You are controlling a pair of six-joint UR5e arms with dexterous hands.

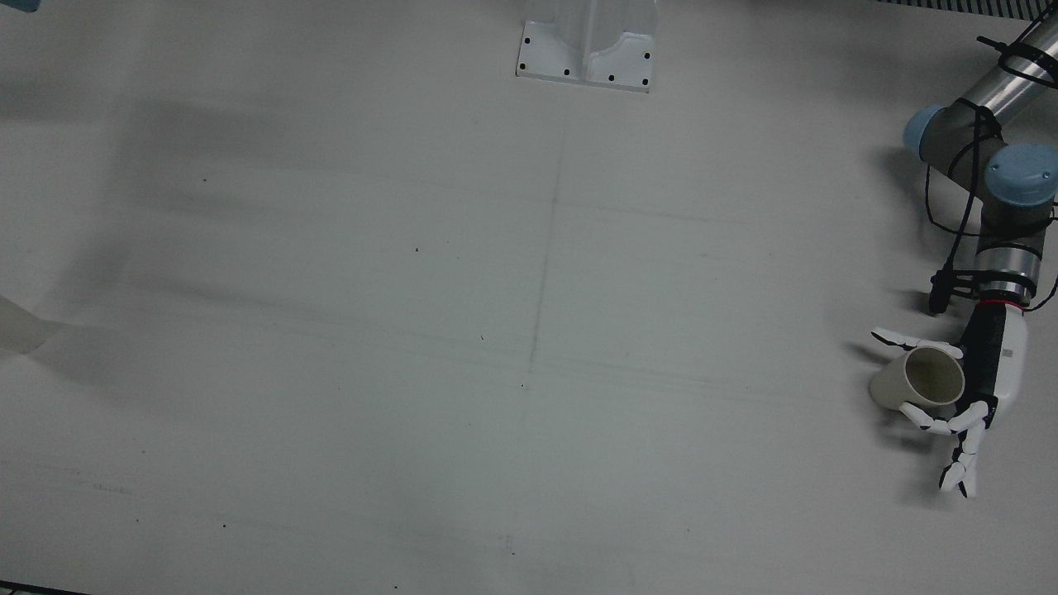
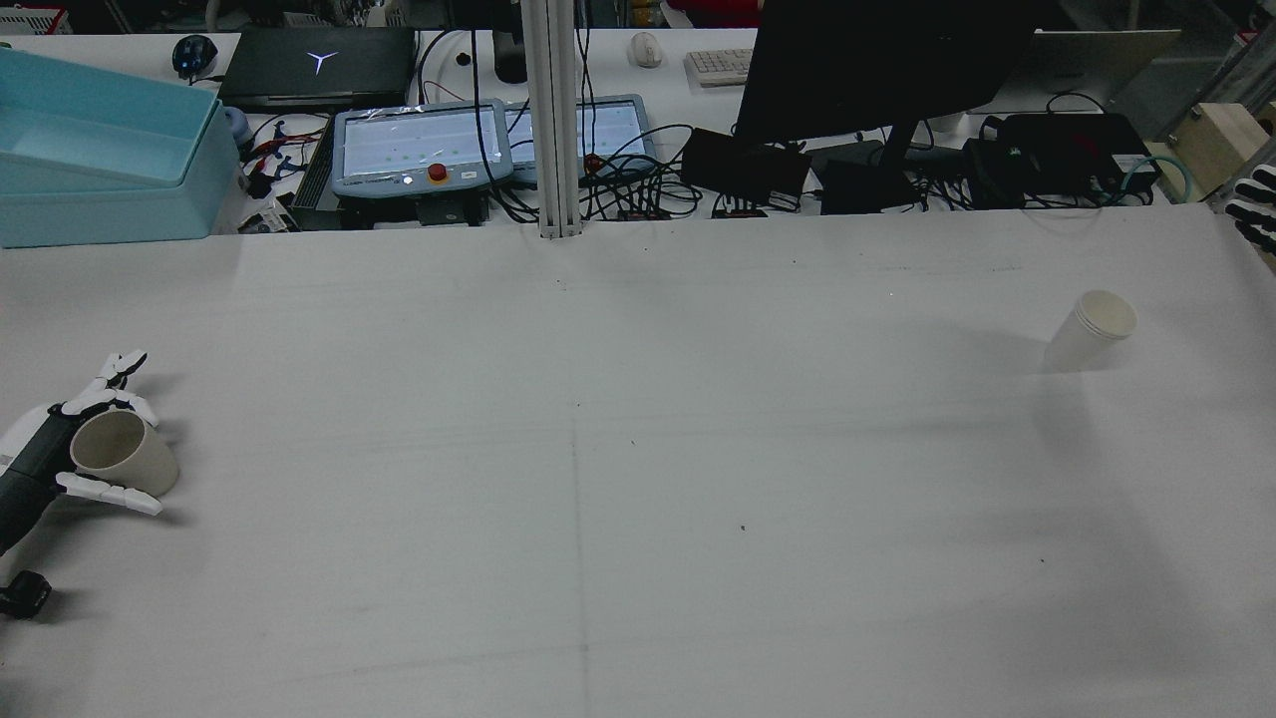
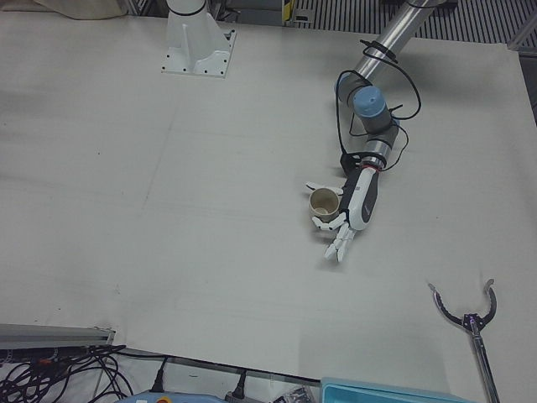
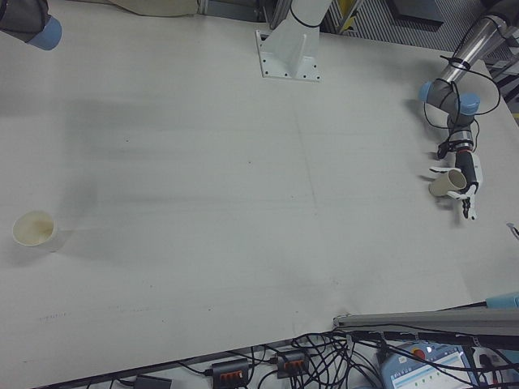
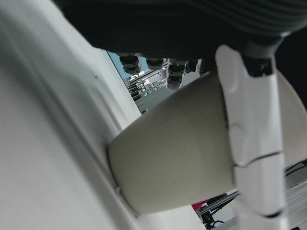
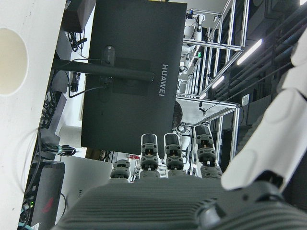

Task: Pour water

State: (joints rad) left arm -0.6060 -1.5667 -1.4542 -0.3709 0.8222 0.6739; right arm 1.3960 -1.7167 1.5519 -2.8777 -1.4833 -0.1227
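Left hand (image 1: 959,388) low at the right edge of the front view, fingers (image 1: 926,417) spread around a beige cup (image 1: 917,382); one finger (image 5: 252,143) lies across the cup wall (image 5: 182,148) in the left hand view, yet whether the grip is actually closed on it I cannot tell. Cup upright, its mouth facing up toward the camera, base touching the table (image 1: 529,330). Same pairing sits at the lower left of the rear view (image 2: 125,454). Second cup (image 2: 1092,329), white, stands upright alone at the right of the rear view, lower left of the right-front view (image 4: 34,229). Right hand (image 2: 1256,204) barely enters at the rear view's right edge, fingers (image 6: 172,153) extended and apart, holding nothing.
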